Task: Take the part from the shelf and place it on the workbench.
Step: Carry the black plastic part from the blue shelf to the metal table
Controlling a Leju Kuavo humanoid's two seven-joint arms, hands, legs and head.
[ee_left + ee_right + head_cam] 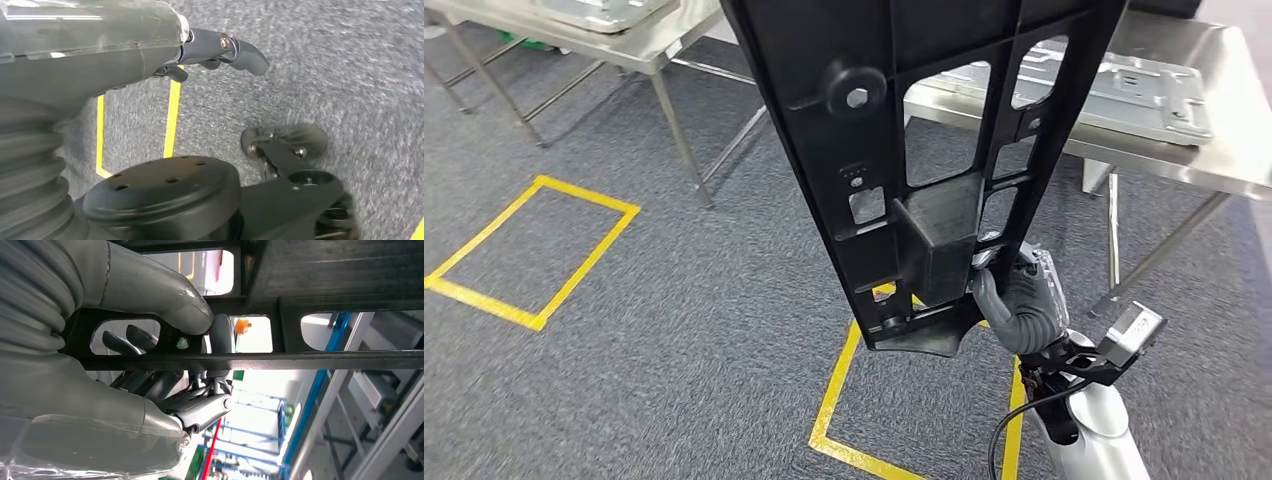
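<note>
Right hand: fingers wrapped through the black part, gripping its lower end upright.
Left hand: holds nothing, fingers loosely curled over the carpet.

Head view: looked forward and down from high on the body, over grey carpet toward a steel desk.
Left wrist view: sat close behind the left robot hand, facing the floor.
Right wrist view: sat very close behind the right robot hand.
Shared: the black part, right robot hand.
</note>
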